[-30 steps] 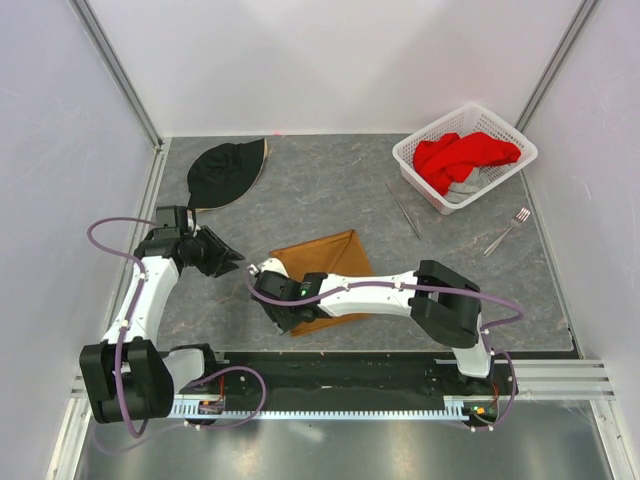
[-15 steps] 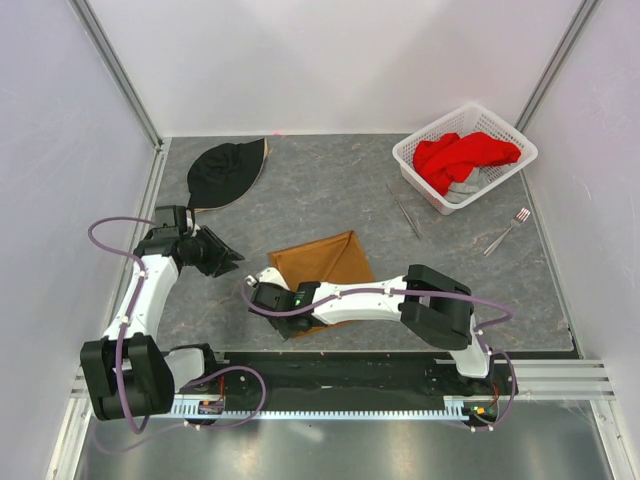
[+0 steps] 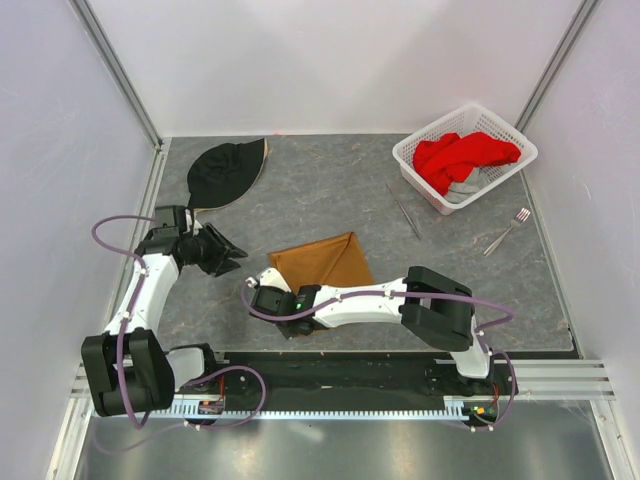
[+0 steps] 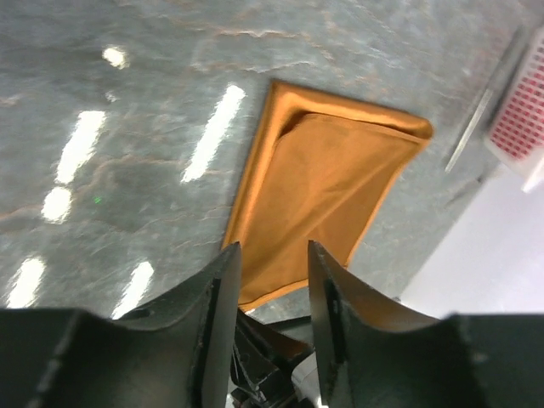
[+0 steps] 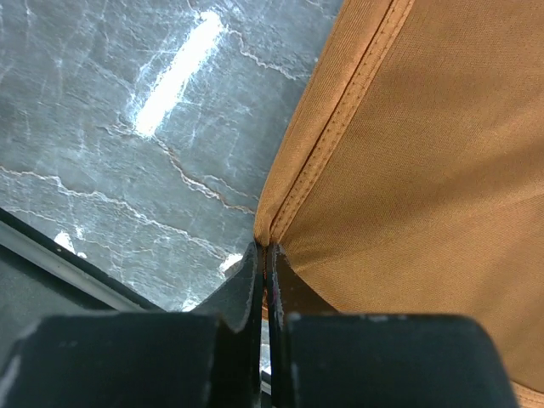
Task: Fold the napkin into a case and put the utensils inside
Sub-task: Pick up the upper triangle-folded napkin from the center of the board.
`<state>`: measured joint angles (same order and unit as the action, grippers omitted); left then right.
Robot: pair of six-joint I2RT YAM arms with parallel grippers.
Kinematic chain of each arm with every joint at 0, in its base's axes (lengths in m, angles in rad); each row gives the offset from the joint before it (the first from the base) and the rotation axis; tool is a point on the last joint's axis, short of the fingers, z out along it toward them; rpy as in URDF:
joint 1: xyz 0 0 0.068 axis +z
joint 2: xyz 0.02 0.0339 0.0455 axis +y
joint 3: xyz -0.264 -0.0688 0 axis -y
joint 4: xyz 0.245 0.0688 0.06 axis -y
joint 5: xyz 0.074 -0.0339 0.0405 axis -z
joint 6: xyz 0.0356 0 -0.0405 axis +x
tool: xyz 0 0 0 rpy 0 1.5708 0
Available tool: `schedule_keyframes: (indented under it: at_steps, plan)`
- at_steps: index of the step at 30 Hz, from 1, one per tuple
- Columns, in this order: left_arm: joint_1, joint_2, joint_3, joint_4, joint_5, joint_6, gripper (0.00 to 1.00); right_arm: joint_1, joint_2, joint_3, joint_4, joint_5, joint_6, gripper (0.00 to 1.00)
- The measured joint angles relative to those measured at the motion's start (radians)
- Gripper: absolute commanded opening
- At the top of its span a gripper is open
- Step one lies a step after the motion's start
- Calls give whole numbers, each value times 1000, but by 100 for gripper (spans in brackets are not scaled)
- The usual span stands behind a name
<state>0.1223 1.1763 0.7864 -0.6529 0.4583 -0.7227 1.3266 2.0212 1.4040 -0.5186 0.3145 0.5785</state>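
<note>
**Right fingers pinching the napkin's lower-left corner, ready for a fold**

Overhead view: the orange-brown napkin [image 3: 325, 258] lies flat just below the centre of the frame, on the grey tabletop [image 3: 330, 190]. The left wrist view shows it doubled, a smaller upper layer resting on a wider lower one. The right fingers [image 5: 255, 276] are pressed together on the stitched hem at the napkin's lower-left corner, with cloth nipped between them. Whether one layer or both is caught cannot be told. The left fingers [image 4: 219, 289] stand spread and hold nothing. They hover at the left of the frame, apart from the cloth and aimed toward it.

The fork [image 3: 508, 230] and the knife-like piece [image 3: 404, 210] lie at the right, well apart from the napkin. The knife-like piece lies just beside the white basket [image 3: 416, 180] that holds the red cloth [image 3: 460, 155]. A black hat [image 3: 225, 172] sits at the upper left.

The step in hand appears to be a further fold, narrowing the cloth toward a case. To do it well:

- Raise the corner only enough to clear the tabletop.
- Carry it over in a low arc so the hem lands parallel to the opposite edge.
- The matte, woven fabric may shift, so the left fingers could pin the far part.
- Let go only once the fold lies flat, leaving one end open for the utensils.
</note>
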Motion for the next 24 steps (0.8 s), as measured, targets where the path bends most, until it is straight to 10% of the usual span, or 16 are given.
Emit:
schedule_keyframes:
  at_steps: [24]
  plan:
    - [-261,199,-127,341,86,-123,66,-143,-274,-153,38,-161,-7,0]
